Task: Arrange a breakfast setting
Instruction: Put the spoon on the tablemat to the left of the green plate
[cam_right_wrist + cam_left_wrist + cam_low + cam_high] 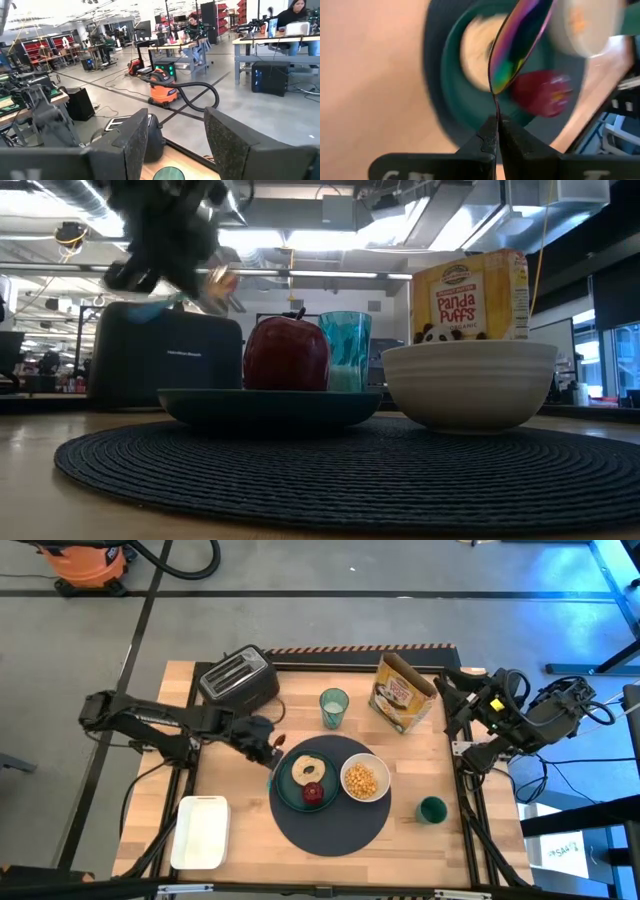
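A dark-blue round mat (330, 825) carries a teal plate (288, 790) with a bagel (308, 768) and a red apple (314, 794), and a white bowl (364, 780) of yellow cereal. A dark-green mug (432, 809) stands on the table at the mat's right. My left gripper (266, 748) hovers at the mat's left edge, shut on a utensil with a shiny rainbow-coloured spoon bowl (517, 45). My right gripper (455, 690) is open and empty at the table's far right corner. My left gripper (496, 120) pinches the utensil's thin neck (495, 106), just behind the spoon bowl, between its two fingertips (487, 137). The spoon bowl sticks out past the fingertips toward the plate. It is lifted clear, to the left of the plate.
A black toaster (238, 678) stands at the far left, a teal glass (334, 707) behind the mat, a cereal box (402, 692) at the far right. A white tray (201, 831) lies at the near left. Bare wood shows near the front edge.
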`<state>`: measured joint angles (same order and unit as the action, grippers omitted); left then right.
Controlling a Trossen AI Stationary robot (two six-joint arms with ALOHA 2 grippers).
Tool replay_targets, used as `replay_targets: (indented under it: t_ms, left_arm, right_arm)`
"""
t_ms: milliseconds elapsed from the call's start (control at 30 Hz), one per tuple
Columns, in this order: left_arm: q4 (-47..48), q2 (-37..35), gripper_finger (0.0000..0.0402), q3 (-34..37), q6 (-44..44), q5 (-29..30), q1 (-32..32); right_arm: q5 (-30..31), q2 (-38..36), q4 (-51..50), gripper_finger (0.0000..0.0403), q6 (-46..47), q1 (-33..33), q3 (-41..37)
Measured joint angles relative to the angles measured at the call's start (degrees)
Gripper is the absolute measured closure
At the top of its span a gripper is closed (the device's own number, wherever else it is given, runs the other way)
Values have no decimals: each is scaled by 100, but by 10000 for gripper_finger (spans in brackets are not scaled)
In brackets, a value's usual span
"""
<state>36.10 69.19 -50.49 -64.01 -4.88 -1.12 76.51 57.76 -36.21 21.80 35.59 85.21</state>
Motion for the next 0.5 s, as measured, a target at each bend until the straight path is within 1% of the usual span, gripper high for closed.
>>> replay_targets:
  t_ms: [100, 233, 400, 500]
  left_arm:
    - [-313, -74, 401, 604, -480, -197, -56]
    - [-758, -63, 401, 1223, -807, -323, -115]
    - [-1618, -45, 401, 1947, -1366, -315, -70]
    - [-2357, -42, 401, 2327, -1660, -304, -67]
  right_arm:
    - [-13, -18, 1, 221, 0, 0, 0]
    - [-84, -16, 2, 221, 51, 0, 0]
    - [-259, -16, 2, 221, 185, 0, 0]
    - [-258, -16, 0, 221, 192, 0, 0]
